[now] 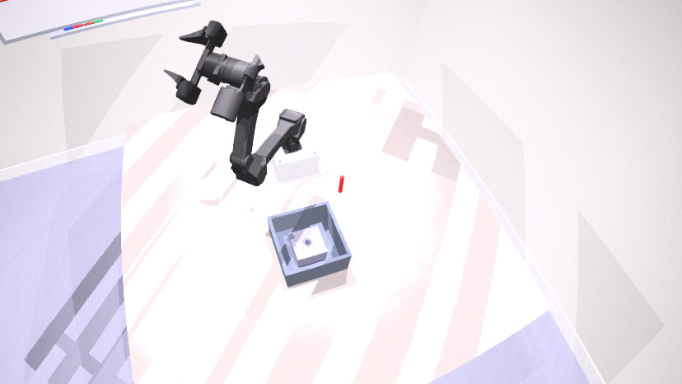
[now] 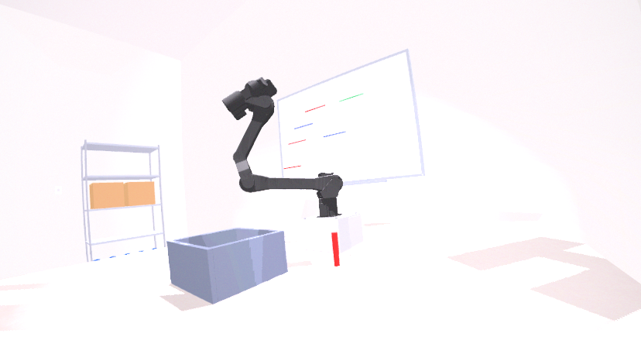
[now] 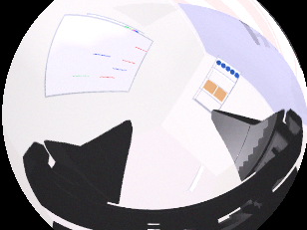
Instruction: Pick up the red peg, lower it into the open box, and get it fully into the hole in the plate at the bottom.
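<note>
While the black two-fingered pincer (image 1: 171,53) (image 3: 171,115) hangs high beyond the white base block, spread wide, the slim red cylindrical peg (image 1: 341,184) (image 2: 335,249) stands upright on the table (image 1: 405,238) (image 2: 358,304), well below it.
</note>
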`<control>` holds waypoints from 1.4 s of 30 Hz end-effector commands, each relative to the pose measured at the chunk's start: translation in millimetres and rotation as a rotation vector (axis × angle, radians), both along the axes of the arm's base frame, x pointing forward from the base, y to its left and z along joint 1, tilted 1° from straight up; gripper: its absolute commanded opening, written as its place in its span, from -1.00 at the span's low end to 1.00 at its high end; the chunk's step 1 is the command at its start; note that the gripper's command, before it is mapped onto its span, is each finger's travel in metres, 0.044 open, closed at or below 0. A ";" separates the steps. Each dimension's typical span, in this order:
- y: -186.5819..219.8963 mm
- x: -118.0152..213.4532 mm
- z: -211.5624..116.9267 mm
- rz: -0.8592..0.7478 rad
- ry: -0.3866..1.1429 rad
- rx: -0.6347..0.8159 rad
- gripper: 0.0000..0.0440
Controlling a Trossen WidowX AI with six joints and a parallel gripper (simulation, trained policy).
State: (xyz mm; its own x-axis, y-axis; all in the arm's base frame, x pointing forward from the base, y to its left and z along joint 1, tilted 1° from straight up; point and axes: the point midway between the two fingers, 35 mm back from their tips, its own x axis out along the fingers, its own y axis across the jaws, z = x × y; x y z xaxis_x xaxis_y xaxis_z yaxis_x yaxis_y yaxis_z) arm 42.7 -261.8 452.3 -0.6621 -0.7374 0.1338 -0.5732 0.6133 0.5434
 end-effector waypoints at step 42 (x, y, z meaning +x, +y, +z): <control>151.3 -141.5 117.9 -0.055 -0.235 -1.412 1.00</control>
